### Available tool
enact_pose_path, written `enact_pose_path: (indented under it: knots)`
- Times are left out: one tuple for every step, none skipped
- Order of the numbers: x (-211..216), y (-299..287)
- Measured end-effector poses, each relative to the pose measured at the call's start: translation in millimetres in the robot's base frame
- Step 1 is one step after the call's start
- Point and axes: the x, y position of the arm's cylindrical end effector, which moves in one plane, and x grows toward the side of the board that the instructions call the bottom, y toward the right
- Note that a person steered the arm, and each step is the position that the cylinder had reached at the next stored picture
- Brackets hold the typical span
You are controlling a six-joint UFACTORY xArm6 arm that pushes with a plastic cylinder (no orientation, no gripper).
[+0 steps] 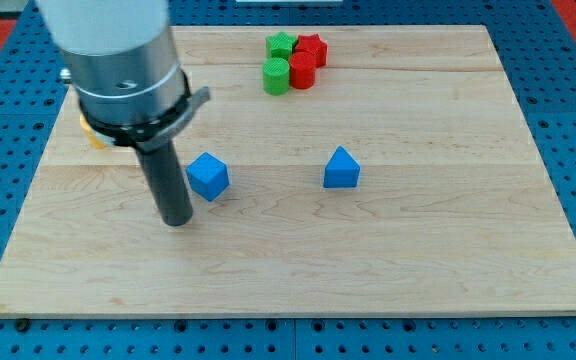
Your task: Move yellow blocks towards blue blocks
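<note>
Left to right on the wooden worktop (448, 270). One yellow block (92, 135) at the view's left edge, mostly hidden behind the arm, shape unclear. My tip (176, 222) is down on the board, just left of and slightly below the blue cube (208, 176), close but not clearly touching. No end effector jaws on this rig, just the rod, so nothing is held. Second blue block (341, 168), wedge-like, sits mid-board, well apart from the cube. Blue count: two. At the view's top, one tight cluster: green star (282, 44), green cylinder (276, 75), red cylinder (302, 70), red star-ish block (313, 47). Two green, two red.
</note>
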Motion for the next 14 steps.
enact_pose_path:
  knots:
    - [-25.3, -18.0]
    - [-48.6, 84.7]
    - [-36.3, 81.6]
    - [19.1, -18.6]
    - [6.4, -101.7]
    - [-31.2, -114.9]
    - [-41.7, -39.2]
    - [-41.6, -34.5]
    - [-38.5, -119.5]
    - [-67.7, -93.1]
    - [-80.5, 22.8]
    - [-73.7, 89.5]
    - [-62.0, 59.9]
    - [-69.1, -56.8]
